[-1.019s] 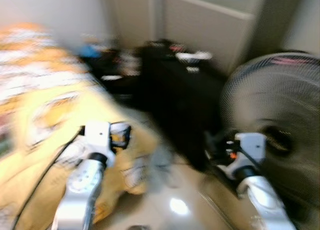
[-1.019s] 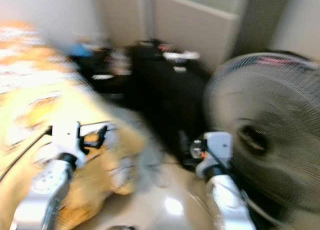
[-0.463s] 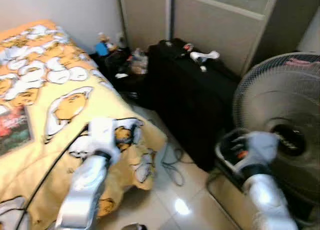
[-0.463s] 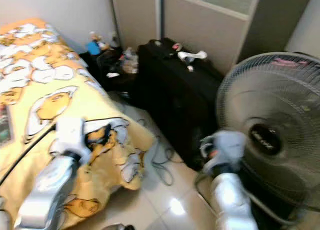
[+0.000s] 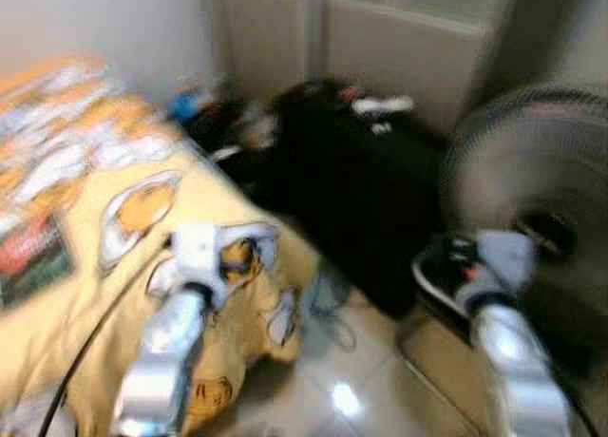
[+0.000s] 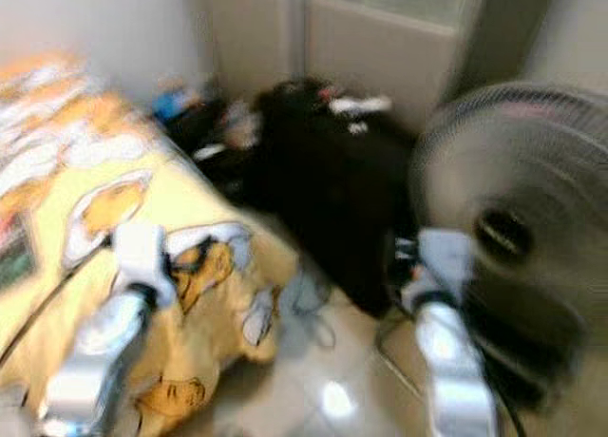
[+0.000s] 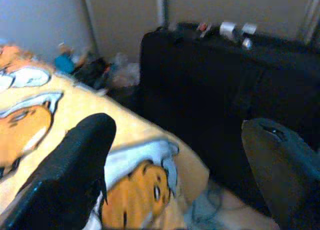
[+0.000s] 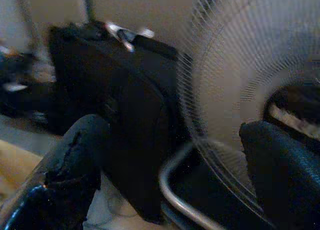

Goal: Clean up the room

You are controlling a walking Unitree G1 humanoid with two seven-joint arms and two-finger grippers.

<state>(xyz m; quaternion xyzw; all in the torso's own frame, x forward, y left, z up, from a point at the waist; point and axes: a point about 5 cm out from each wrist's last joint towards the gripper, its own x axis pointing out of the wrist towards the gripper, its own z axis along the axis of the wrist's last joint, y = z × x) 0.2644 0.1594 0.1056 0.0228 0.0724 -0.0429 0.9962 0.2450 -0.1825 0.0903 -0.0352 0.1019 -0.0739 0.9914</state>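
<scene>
My left gripper (image 5: pixel 242 256) hangs over the corner of a bed with a yellow cartoon-print blanket (image 5: pixel 85 209). Its fingers (image 7: pixel 75 165) are open with nothing between them. My right gripper (image 5: pixel 445 264) is in front of a standing fan (image 5: pixel 541 199), beside a black suitcase (image 5: pixel 351 180). It stands open and empty too, with black fingertips (image 8: pixel 75 160) wide apart. Small white items (image 5: pixel 385 104) lie on top of the suitcase. A heap of dark clutter and a blue object (image 5: pixel 214 119) fills the corner behind the bed. The eye views are blurred.
A cable (image 5: pixel 328 309) lies on the glossy tiled floor between the bed and the suitcase. A dark book or magazine (image 5: pixel 28 256) rests on the blanket. Beige panels and a wall (image 5: pixel 399 38) close off the back. A bent metal tube (image 8: pixel 175 190) is near my right gripper.
The whole picture has gone blurred and shifted a little, so the camera is moving. Both arms keep about the same pose, with both grippers still open.
</scene>
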